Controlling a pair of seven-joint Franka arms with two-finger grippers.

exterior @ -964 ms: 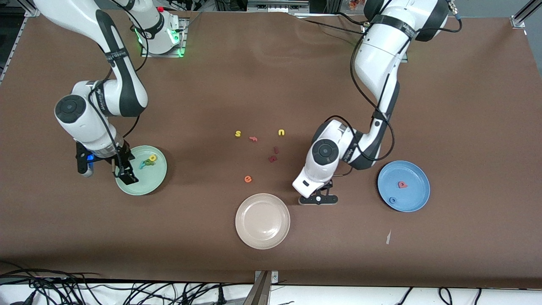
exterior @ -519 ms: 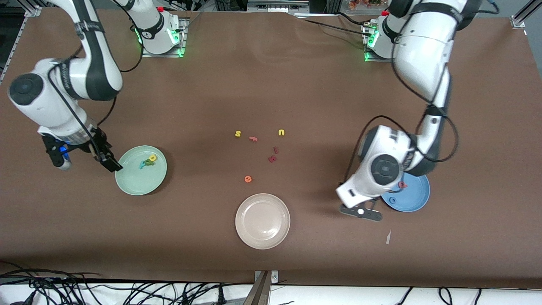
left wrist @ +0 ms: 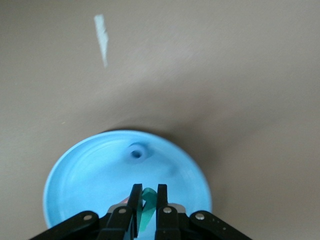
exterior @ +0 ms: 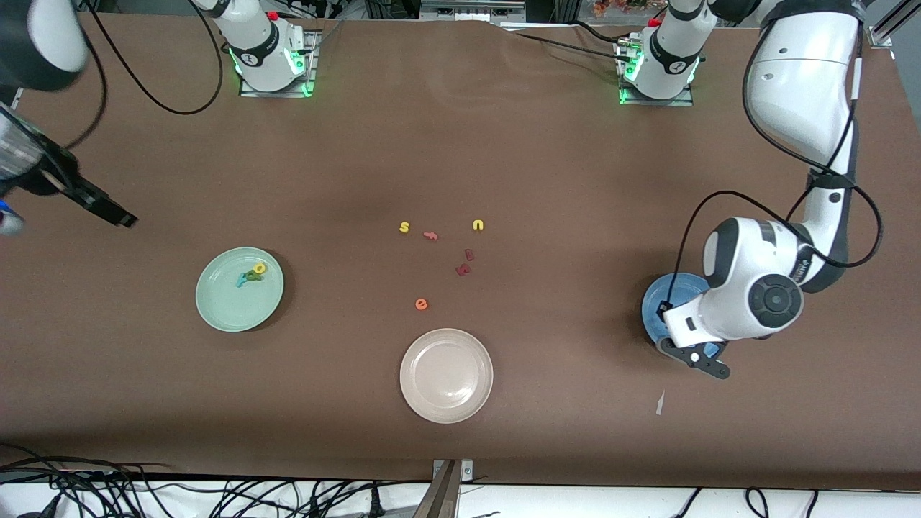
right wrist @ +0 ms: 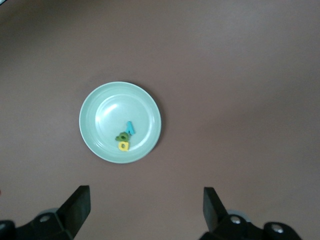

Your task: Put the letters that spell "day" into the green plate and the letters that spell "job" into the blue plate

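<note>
My left gripper [left wrist: 147,192] hangs over the blue plate [left wrist: 85,175], shut on the teal j [left wrist: 146,210]. The blue o [left wrist: 135,152] lies in that plate, and a sliver of pinkish-red b [left wrist: 124,201] shows beside one finger. In the front view the left wrist covers most of the blue plate [exterior: 656,301]. The green plate [exterior: 223,309] holds the yellow d [exterior: 260,268], green a [exterior: 251,275] and teal y [exterior: 242,281] close together. My right gripper [right wrist: 146,205] is open and empty, high over the table's right-arm end, off the green plate [right wrist: 100,110].
A beige plate [exterior: 446,375] stands near the front edge at mid-table. Loose letters lie between the plates: yellow s [exterior: 404,227], yellow u [exterior: 478,225], orange e [exterior: 422,304] and dark red pieces [exterior: 464,270]. A pale strip [exterior: 659,403] lies near the blue plate.
The left arm carried the j from beside the beige plate to over the blue plate. The right arm rose off the green plate and swung out to its end of the table.
</note>
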